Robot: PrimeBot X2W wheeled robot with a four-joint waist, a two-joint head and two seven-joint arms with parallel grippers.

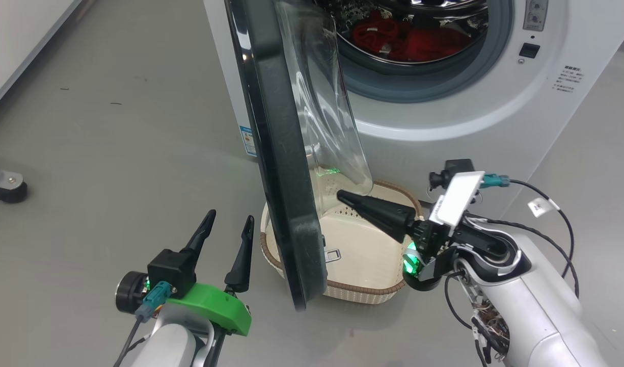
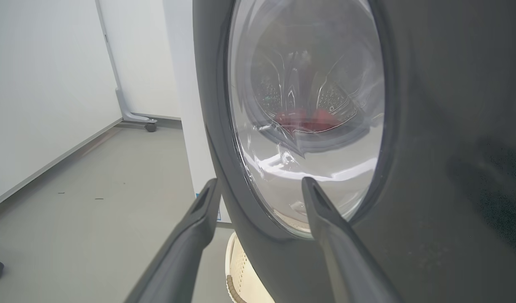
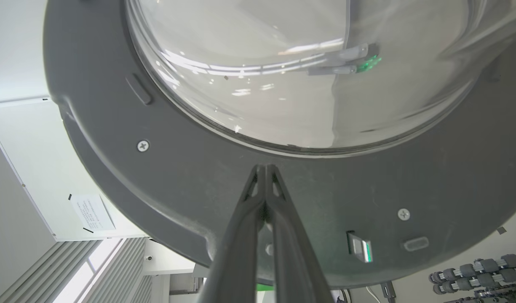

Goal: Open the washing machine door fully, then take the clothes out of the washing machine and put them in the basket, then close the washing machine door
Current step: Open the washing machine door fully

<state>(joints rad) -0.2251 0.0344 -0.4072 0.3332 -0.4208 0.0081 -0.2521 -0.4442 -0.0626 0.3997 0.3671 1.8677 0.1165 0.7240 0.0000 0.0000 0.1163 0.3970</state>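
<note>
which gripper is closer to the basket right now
Right. The right gripper, shut, hangs over the basket on the inner side of the washing machine door. The left gripper, open, is off the basket's left end, on the door's outer side.

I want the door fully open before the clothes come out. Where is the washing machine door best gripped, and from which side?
Probably the washing machine door by its black rim's free edge, nearest the robot, with the open left tool straddling it from the front. The rim stands edge-on and looks thin enough to pinch; the glass bowl offers no hold.
</note>
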